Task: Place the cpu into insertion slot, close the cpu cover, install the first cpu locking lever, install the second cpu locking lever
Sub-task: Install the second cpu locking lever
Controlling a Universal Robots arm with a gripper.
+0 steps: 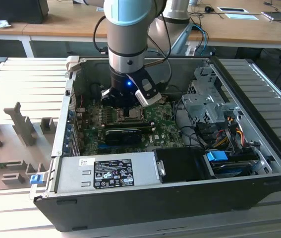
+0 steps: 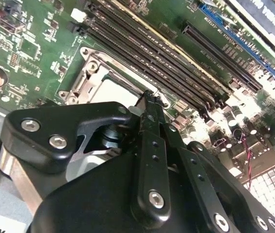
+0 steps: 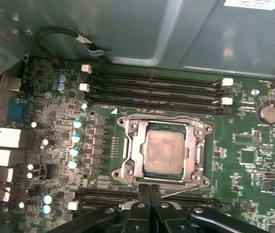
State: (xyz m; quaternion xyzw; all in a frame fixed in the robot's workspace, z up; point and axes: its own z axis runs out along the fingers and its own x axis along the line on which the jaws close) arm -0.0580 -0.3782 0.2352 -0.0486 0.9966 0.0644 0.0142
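The gripper [image 3: 149, 194] is closest, its two black fingers pressed together with nothing between them, tips at the near edge of the insertion slot [image 3: 127, 160]. The cpu [image 3: 164, 150] already lies flat in that socket, and the cpu cover [image 3: 195, 145] looks folded down around it. A thin locking lever [image 3: 178, 191] angles out just beside the fingertips. I'd judge the lever work is in hand: push it smoothly and keep off the memory slots [image 3: 152, 90] beyond the socket.
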